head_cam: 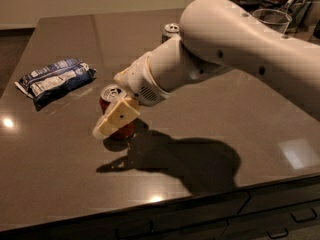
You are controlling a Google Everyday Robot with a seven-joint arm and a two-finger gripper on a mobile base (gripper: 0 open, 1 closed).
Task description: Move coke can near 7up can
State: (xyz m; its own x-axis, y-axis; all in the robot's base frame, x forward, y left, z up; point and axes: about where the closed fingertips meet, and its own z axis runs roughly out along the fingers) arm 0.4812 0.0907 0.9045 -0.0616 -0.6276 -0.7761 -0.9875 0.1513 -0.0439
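The red coke can (111, 95) stands upright on the dark table, left of centre. My gripper (113, 120) is down at the can. One cream finger (117, 117) lies across the can's front and covers most of its body. The other finger's tip shows just beyond the can's top, so the jaws are open around it. The can rests on the table. The 7up can (170, 31) stands upright farther back, its lower part hidden behind my white arm (225, 49).
A blue and white snack bag (56, 79) lies at the left of the table (70, 169). Dark pots and a wire basket (272, 14) stand at the back right. The table's front edge runs along the bottom, with drawers below it.
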